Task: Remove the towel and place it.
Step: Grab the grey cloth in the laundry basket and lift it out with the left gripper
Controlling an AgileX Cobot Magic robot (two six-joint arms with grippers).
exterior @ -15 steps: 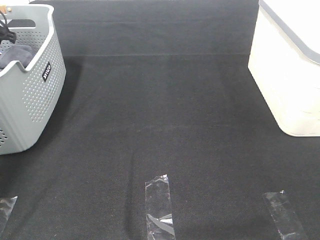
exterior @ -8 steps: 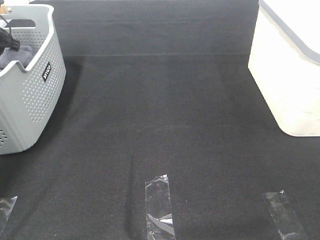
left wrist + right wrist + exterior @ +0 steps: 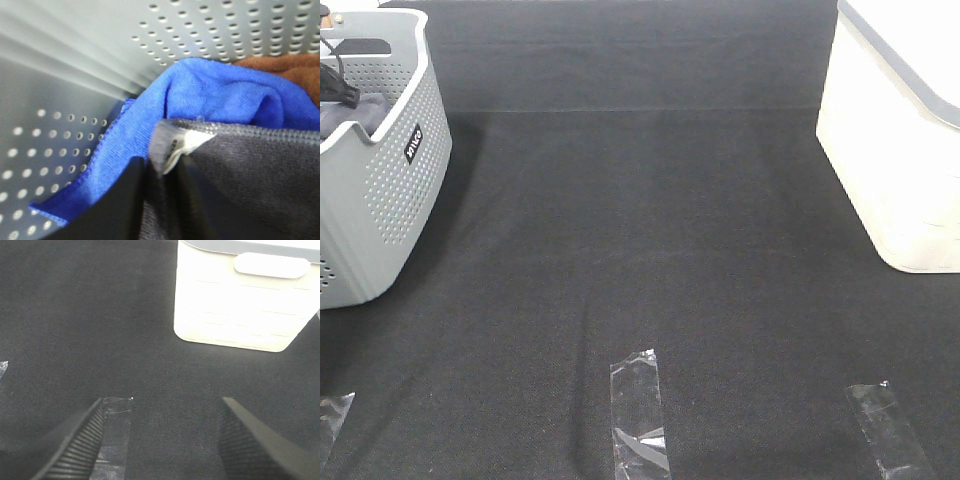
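With the left pincer clenched on the grey towel, down in the perforated basket, lift slowly so the blue cloth stays behind; the right pincer gapes empty.

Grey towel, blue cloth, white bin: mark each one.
grey towel [image 3: 260, 175], left wrist view, flat face below its stitched hem.
blue cloth [image 3: 215, 95], left wrist view, rumpled fold.
white bin [image 3: 235, 310], right wrist view, side wall.

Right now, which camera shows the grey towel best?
The left wrist view: the grey towel fills it, hem and label clear, beside the blue cloth. The exterior high view catches only a dark patch inside the basket. The right wrist view shows none of it.
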